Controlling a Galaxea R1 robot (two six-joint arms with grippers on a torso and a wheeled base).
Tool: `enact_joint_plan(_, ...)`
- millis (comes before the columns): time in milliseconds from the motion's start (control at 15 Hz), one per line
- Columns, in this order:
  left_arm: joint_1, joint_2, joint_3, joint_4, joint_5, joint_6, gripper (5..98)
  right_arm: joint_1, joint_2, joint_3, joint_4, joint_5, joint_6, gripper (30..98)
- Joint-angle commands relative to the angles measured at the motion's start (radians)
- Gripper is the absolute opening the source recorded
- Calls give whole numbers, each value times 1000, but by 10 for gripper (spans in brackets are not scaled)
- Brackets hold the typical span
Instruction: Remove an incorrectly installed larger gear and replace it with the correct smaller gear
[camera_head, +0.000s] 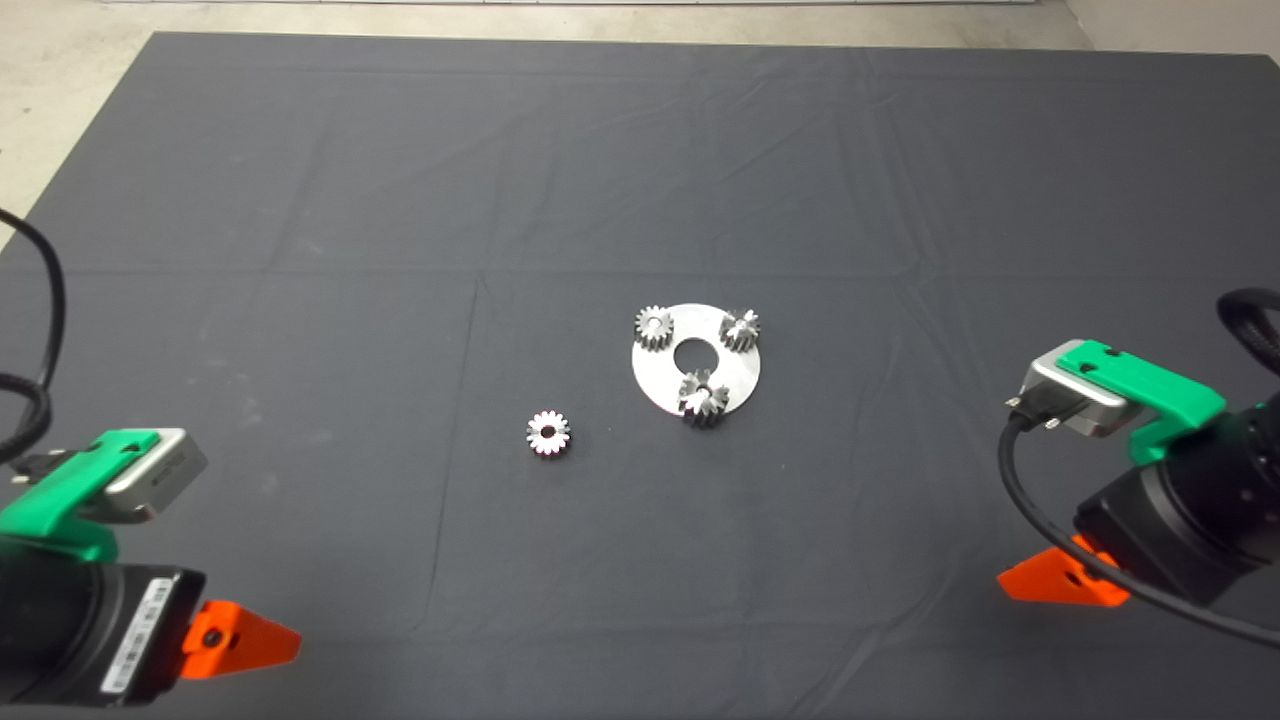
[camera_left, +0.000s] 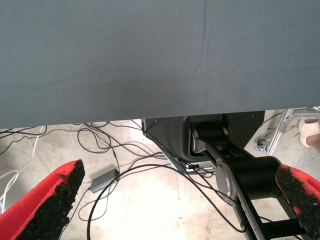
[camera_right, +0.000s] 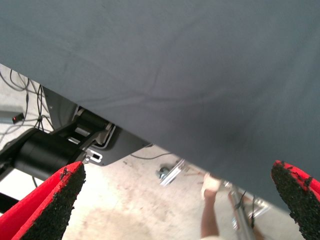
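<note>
Dark mat (camera_head: 300, 200) covers the table, and near its middle lies a round silver plate (camera_head: 660, 385) carrying 3 gears. At the plate's near edge sits the larger gear (camera_head: 704, 398), dark with slanted teeth. Loose on the mat, well to the plate's left, lies the smaller gear (camera_head: 548, 433). Both arms wait at the near corners: the left gripper (camera_left: 175, 200) and right gripper (camera_right: 175, 200) each hold nothing, jaws spread wide.

four gears on the mat (camera_head: 300, 200): three on one round plate (camera_head: 742, 378), being two silver gears (camera_head: 654, 327) (camera_head: 741, 329) and one darker gear (camera_head: 704, 398), plus one loose silver gear (camera_head: 548, 433). two grippers (camera_head: 240, 640) (camera_head: 1060, 580).
</note>
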Motion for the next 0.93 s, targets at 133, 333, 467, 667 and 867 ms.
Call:
enact_joint_plan(133,-3,-1,17,-14,3,-3,983,-102,121,-216,-160,1,-151,980)
enact_joint_plan(333,-3,-1,17,-13,4,-1,983,-130,273,-338,-205,1,-169,980)
enact_joint_plan(467,-3,-1,18,-13,5,-1,983,-160,362,-423,-230,1,-198,980)
enact_joint_plan(667,-3,-2,18,-15,5,-1,982,-195,482,-525,-299,-1,-220,980)
enact_joint_plan(867,-3,1,17,-13,5,-1,983,-213,535,-590,-342,-2,-289,980)
